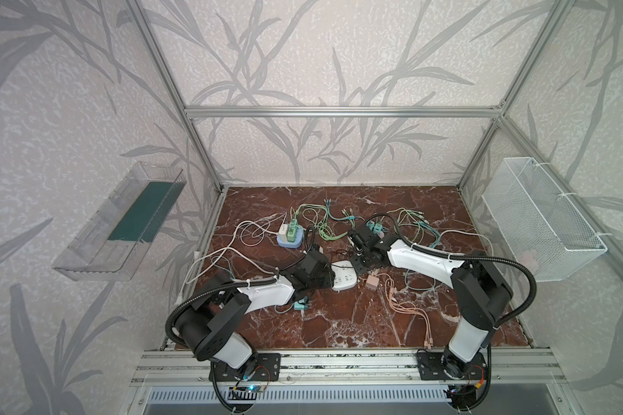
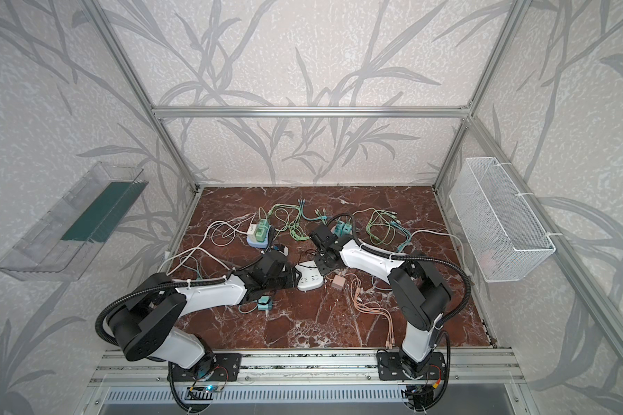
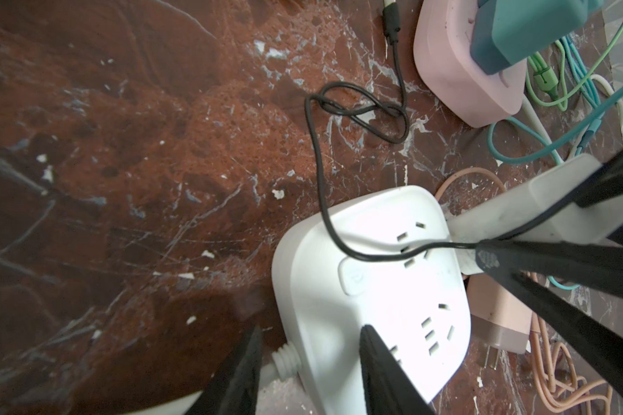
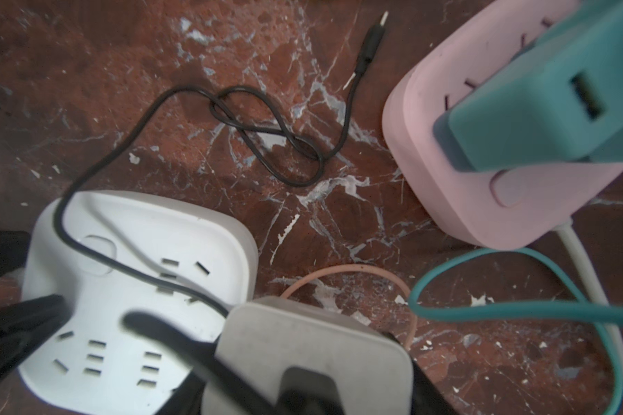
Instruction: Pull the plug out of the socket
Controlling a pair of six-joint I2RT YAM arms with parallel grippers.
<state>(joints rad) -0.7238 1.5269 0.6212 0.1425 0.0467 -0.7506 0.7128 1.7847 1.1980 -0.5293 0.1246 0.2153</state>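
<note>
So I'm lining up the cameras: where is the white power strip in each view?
Top views: mid-table between both arms, and.
Left wrist view: lower centre-right, under the black cable.
Right wrist view: lower left.
Shared landmark: that looped black cable.

open marble table [image 1: 339, 323] is left toward the near edge; the far half is crowded by green cables [image 1: 321, 222], a pink socket [image 4: 482, 161] and a black cord [image 4: 267, 143].

White square socket block [image 3: 371, 298] flat mid-table, grey-white plug [image 4: 313, 355] with black cord just off its edge.
</note>
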